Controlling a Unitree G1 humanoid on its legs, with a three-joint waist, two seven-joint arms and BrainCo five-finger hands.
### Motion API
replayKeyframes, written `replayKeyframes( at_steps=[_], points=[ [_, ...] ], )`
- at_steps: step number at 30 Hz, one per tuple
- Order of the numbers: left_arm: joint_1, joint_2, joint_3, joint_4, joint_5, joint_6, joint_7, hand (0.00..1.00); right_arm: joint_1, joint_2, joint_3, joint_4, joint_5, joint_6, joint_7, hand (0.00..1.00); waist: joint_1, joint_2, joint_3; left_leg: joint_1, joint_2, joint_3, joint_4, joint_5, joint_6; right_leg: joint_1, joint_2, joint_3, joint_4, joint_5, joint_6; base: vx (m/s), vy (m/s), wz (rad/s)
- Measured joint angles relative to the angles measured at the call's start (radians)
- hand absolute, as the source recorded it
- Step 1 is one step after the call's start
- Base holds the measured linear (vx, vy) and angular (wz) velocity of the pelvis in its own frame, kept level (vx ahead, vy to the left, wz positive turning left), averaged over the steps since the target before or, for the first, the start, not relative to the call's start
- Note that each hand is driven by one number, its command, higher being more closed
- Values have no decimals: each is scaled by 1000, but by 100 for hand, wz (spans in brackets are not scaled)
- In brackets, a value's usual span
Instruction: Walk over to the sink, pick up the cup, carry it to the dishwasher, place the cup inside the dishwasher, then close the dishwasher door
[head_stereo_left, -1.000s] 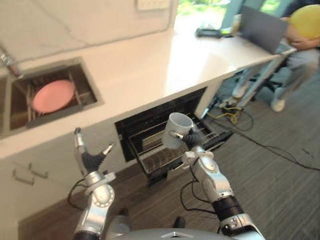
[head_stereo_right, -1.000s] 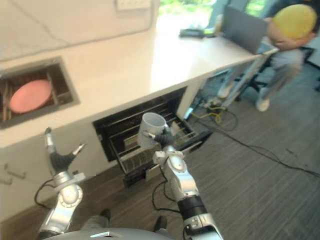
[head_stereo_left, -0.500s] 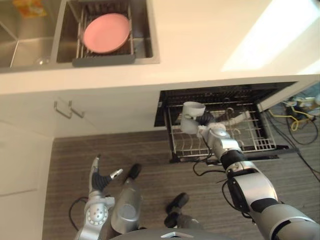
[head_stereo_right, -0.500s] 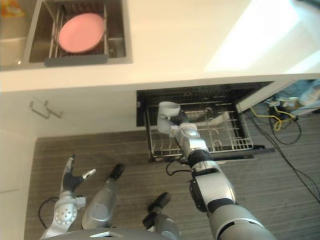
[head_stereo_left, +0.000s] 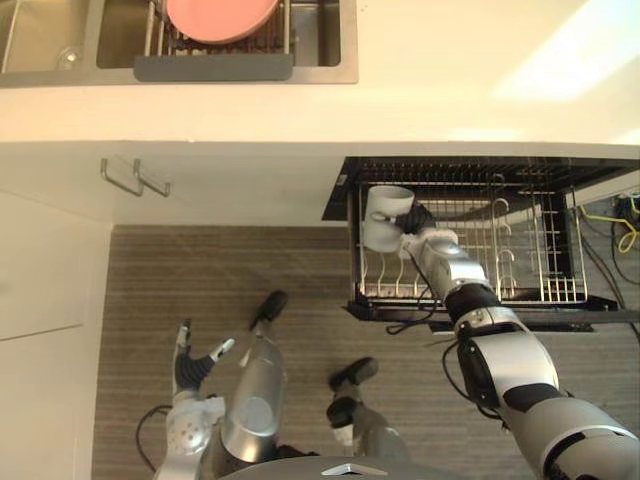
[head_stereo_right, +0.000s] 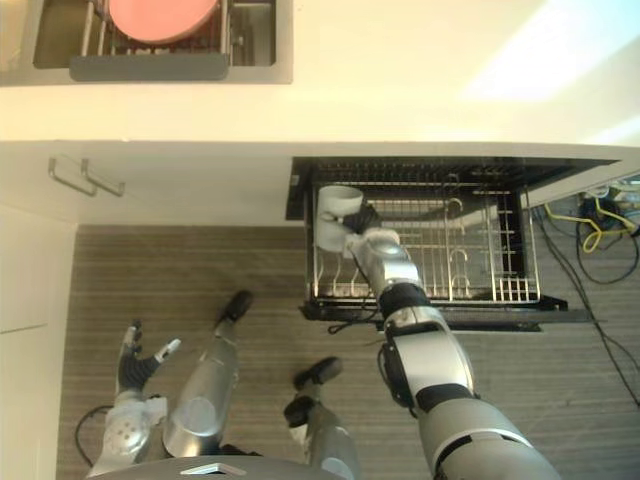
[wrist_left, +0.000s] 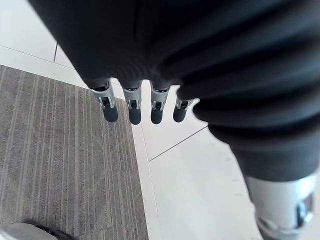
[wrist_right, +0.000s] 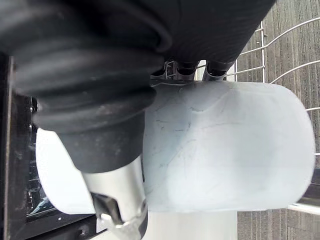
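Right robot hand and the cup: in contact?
Touching. Right wrist view: the right robot hand is curled round the cup, fingers hooked over its wall, no gap.

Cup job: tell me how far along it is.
Done: the cup is out of the sink and at the dishwasher. In hand: the right hand grips it over the left end of the pulled-out rack; I cannot tell whether it touches the wires. Left: set it down, let go, push the rack in and shut the door. The left hand hangs open near the floor.
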Motion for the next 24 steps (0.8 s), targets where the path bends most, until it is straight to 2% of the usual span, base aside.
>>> replayKeyframes(
  at_steps=[3, 4, 10, 16, 18, 21, 24],
  points=[
    [0, 1, 3, 1, -11, 0, 12, 0, -23, 0, -1, 5, -9, 17, 4, 100, 0, -7, 4, -13, 3, 11, 0, 0, 0, -16, 0, 3, 0, 0, 0, -1, 19, -4],
    [-1, 1, 3, 3, -19, 0, 16, 0, -38, 0, -1, 20, -9, 17, 4, 0, 1, -8, 4, -17, 4, 15, 0, 0, 0, -23, 1, 4, 0, 1, -1, -13, 27, -9],
    [-1, 0, 3, 4, -31, 0, 18, 0, -66, 1, -16, 34, -10, 38, 4, 0, 1, -8, 5, -16, 6, 20, -1, 0, 0, -24, 1, 7, 0, 1, -2, -1, 9, -1],
    [-1, 0, 2, 4, -48, 10, 15, 0, -90, 0, -20, 35, -4, 41, 31, 0, -5, -8, 5, 8, 14, 38, -18, 7, -2, -14, 3, 19, 0, 2, -3, 5, 21, -6],
    [-1, 1, 2, 4, -48, 10, 15, 0, -103, 0, -20, 35, 33, 40, 46, 0, -10, -8, 5, 13, 16, 49, -17, 7, -2, -13, 3, 29, 0, 3, -4, 2, 26, -8],
    [-1, 2, 1, 6, -47, 10, 18, 0, -106, 3, -19, 35, 52, 33, 59, 0, -13, -9, 8, 35, 18, 53, -20, 7, -2, 6, 4, 33, 0, 3, -4, 0, 8, -2],
    [-2, 6, 1, 20, -46, 8, 19, 0, -112, 2, -19, 30, 59, 5, 67, 0, -21, -11, 9, 59, 20, 62, -27, 7, -1, 22, 5, 43, 0, 3, -5, -4, 18, -6]
  ],
)
